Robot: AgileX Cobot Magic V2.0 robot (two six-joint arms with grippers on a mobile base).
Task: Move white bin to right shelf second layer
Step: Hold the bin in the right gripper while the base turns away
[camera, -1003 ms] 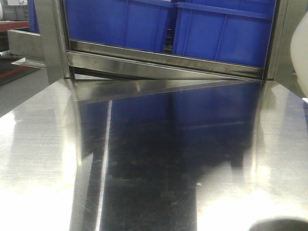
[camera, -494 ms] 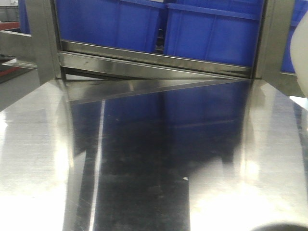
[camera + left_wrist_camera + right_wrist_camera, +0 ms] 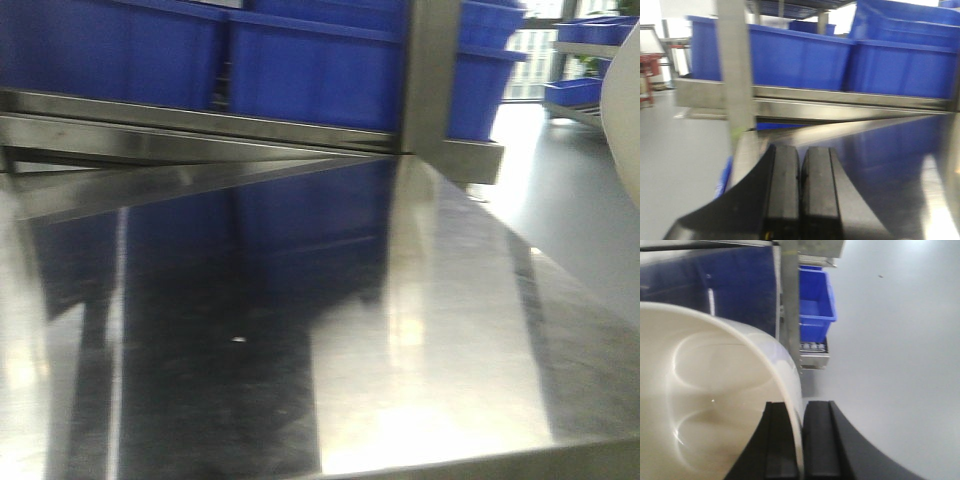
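Note:
The white bin (image 3: 715, 390) fills the left of the right wrist view, glossy and cream, with its inside facing the camera. My right gripper (image 3: 801, 407) is shut on the bin's wall, one finger inside and one outside. In the front view only a pale sliver of the bin (image 3: 625, 110) shows at the right edge. My left gripper (image 3: 800, 152) is shut with nothing in it, low over the steel tabletop (image 3: 880, 150). A steel rack level with small white rollers (image 3: 812, 346) lies under a blue crate (image 3: 815, 300); I cannot tell if it is the right shelf second layer.
Large blue crates (image 3: 310, 70) stand on a steel shelf behind the mirror-like tabletop (image 3: 450, 330). A steel post (image 3: 430, 70) rises at its far right corner, another post (image 3: 735, 65) at the left. Grey floor (image 3: 580, 200) and distant blue crates (image 3: 590, 30) lie to the right.
The front view has swung to the right: the crates and post slid left in frame, and floor and distant shelves came into view. The bin stays at the right edge.

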